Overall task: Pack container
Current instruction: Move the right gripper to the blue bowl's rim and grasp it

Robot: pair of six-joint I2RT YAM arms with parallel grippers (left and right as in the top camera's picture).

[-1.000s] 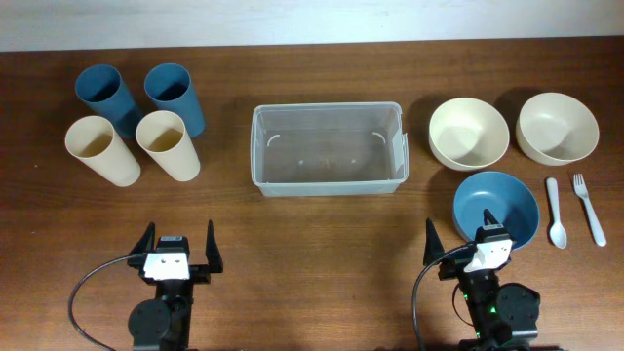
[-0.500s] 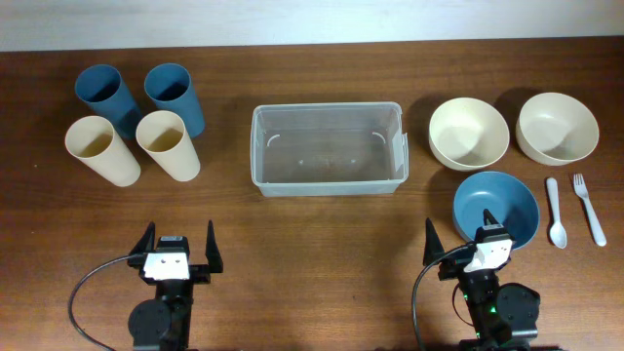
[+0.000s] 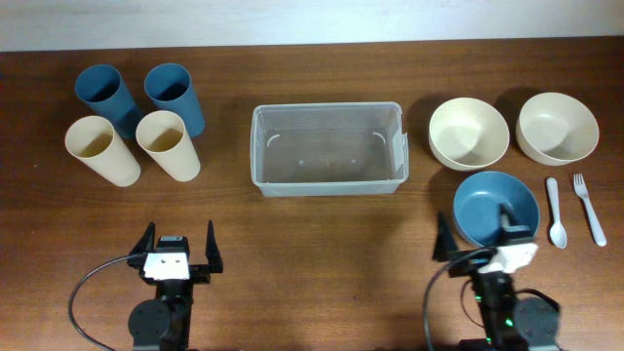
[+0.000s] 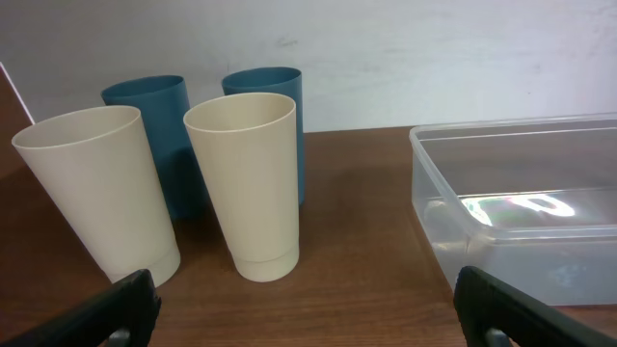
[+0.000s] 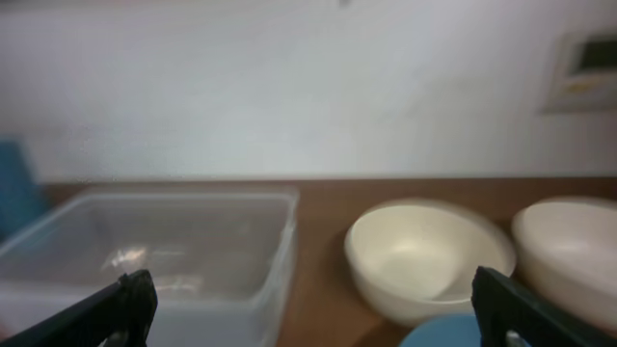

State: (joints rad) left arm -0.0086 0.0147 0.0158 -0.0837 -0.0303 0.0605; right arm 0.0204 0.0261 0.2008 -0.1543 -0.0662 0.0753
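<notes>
The clear plastic container (image 3: 328, 148) stands empty at the table's middle; it also shows in the left wrist view (image 4: 521, 217) and in the right wrist view (image 5: 154, 241). Two blue cups (image 3: 174, 96) and two cream cups (image 3: 168, 144) stand upright at the far left. Two cream bowls (image 3: 469, 134) and a blue bowl (image 3: 494, 208) sit at the right, with a white spoon (image 3: 556, 213) and fork (image 3: 588, 207). My left gripper (image 3: 178, 244) is open and empty near the front edge. My right gripper (image 3: 476, 234) is open and empty, just in front of the blue bowl.
A pale wall runs along the table's far edge. The front edge of the table lies just behind both arm bases.
My right arm has shifted a little to the right, towards the blue bowl. The left arm and all objects have not moved.
</notes>
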